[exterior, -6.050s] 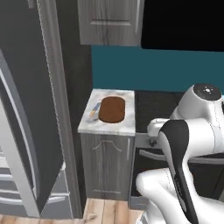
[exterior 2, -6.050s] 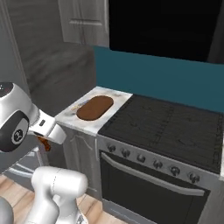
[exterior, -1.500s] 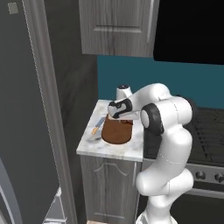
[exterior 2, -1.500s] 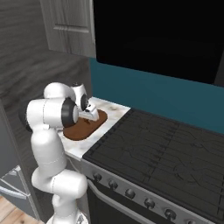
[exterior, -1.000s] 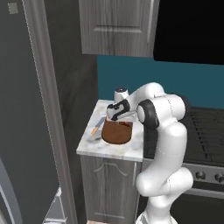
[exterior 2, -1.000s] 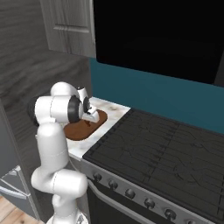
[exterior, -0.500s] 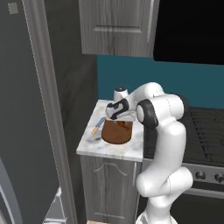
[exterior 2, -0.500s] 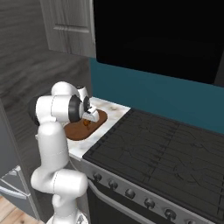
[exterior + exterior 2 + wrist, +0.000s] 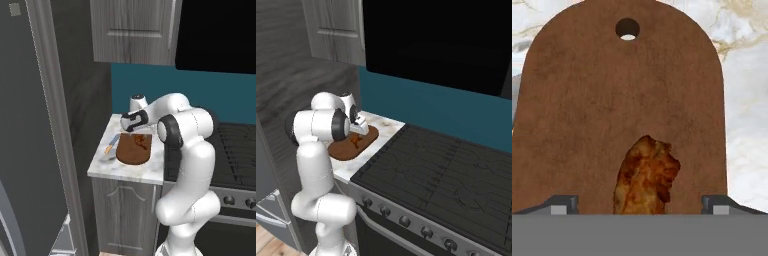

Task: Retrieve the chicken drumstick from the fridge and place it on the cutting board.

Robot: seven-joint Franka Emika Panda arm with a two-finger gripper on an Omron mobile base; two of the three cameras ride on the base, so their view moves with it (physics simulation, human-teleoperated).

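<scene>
Drumstick: lying on board, delivered. Gripper: hovering above, fingers spread wide, gripping nothing, releasing for the placement.

1. No readable text, label, brand, number or sign in any view.
2. Cutting board: plain wood grain, one hole, no marking.
3. Stove knobs: too small to show any markings.
4. Fridge side: bare grey, unlettered.
</scene>
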